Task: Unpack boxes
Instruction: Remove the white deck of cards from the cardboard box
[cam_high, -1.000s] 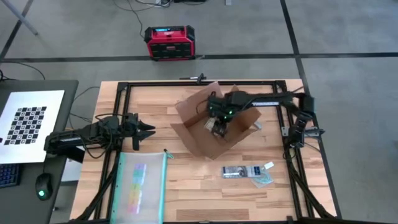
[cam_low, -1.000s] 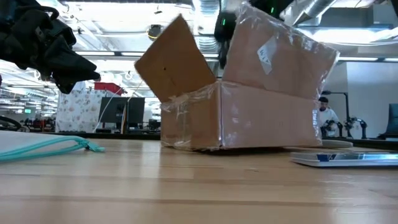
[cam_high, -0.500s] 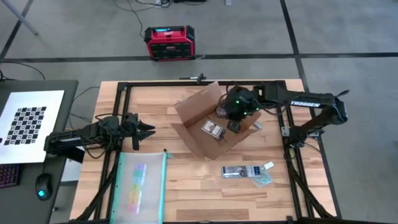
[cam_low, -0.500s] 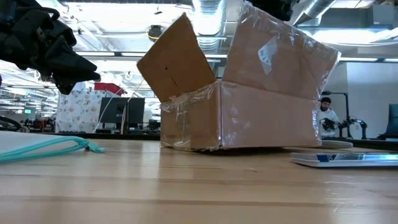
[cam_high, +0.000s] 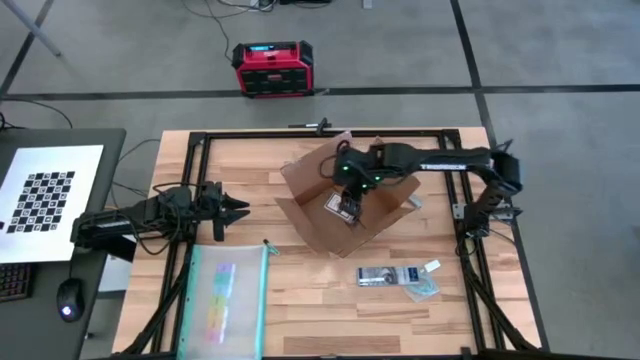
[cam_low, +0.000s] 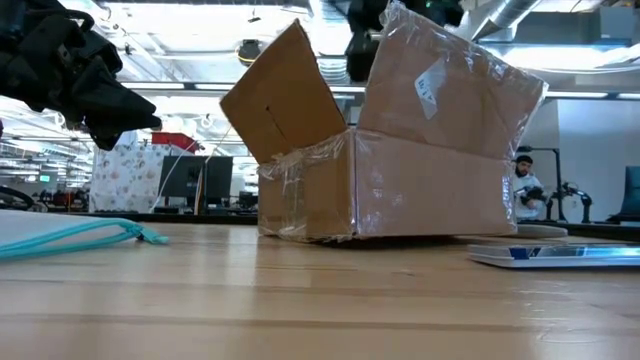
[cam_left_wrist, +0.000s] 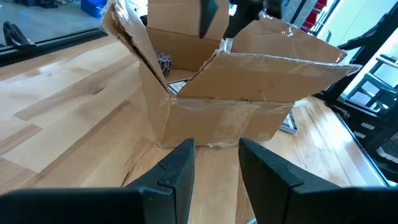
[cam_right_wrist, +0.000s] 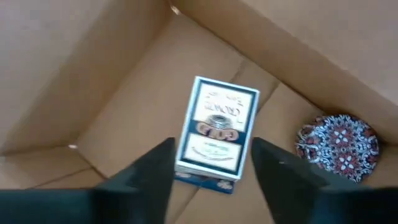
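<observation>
Two items lie in the cardboard box, which sits open near the table's centre, slightly toward one o'clock: a small printed card pack and, just beside it, a round patterned disc. The right gripper hangs over the opening with its fingers apart around nothing, the pack showing between them in the right wrist view. The pack lies flat on the box floor, so I judge the fingers may skid over its face or pinch only an edge and drop it. A descent slightly toward the upright taped flaps could snag the arm, dragging or tipping the light box. Farther out, at nine o'clock, the left gripper waits with fingers parted, holding nothing, well apart from the box. Unpacked flat packets lie at five o'clock, a clear pouch at seven.
</observation>
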